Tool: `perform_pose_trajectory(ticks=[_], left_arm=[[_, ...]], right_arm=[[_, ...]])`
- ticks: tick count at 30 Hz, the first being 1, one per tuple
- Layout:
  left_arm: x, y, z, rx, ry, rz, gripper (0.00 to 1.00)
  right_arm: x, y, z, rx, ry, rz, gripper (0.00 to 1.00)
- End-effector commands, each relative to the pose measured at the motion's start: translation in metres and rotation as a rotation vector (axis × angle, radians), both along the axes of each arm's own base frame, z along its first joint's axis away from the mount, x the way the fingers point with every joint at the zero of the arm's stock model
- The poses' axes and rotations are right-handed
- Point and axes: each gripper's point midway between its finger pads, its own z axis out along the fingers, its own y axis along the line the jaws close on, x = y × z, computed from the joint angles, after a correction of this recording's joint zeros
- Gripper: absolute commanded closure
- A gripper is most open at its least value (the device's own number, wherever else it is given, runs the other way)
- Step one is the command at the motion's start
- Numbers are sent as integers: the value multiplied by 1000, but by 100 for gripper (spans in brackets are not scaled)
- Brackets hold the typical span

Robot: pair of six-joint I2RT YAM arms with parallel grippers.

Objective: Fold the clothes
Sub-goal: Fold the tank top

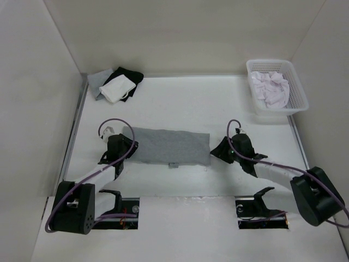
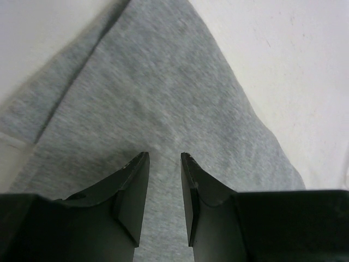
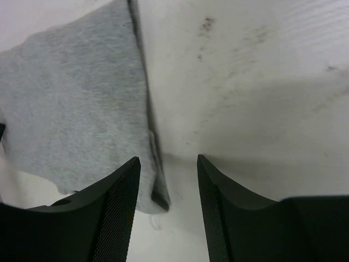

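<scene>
Grey knit top [image 1: 166,146] is lying flat, a long strip on the surface [image 1: 180,103]. Left end effector [image 2: 164,158] is hovering half-open over its left end, gripping nothing; right end effector [image 3: 168,161] is gaping empty at its right edge. Both should be pinching matching corners evenly.

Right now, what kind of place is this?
Probably a robot test cell for folding laundry: plain white walls box in the table, a left arm and a right arm stand at its near edge, and a grey top lies flat between them.
</scene>
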Motion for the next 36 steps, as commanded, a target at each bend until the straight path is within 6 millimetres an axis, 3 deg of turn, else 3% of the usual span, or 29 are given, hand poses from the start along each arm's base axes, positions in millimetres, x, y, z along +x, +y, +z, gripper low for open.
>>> perform_pose_trajectory(ticks=[1,4,8,11,14,16,22,25,28,32,36], left_arm=[[22,-13,36,-19,-129,-57,72],[24,-22,40,-28,-142,-82,72],[25,-27,48,-36,-166,-92,72],[26,-30,58,-38,-198,-99,72],[26,-33,65,-38,-217,-110,72],[26,-39,66,-42,-219,-124,72],[20,-73,66,-68,-217,-198,72],[16,-99,70,-86,-217,-256,72],[13,-124,82,-105,-237,-314,72],[12,-139,100,-122,-279,-349,71],[13,-132,115,-132,-314,-337,70]], right_arm=[[19,34,22,116,-99,107,51],[22,45,11,179,-70,103,54],[29,49,-7,219,-27,47,68],[34,52,-8,263,-35,21,76],[37,58,7,313,-81,40,91],[35,51,22,325,-125,25,97],[19,-5,54,200,-205,-75,98],[12,-32,79,88,-265,-117,97],[11,-46,113,21,-324,-126,97],[21,-14,148,23,-367,-45,97],[33,40,166,-44,-371,82,96]])
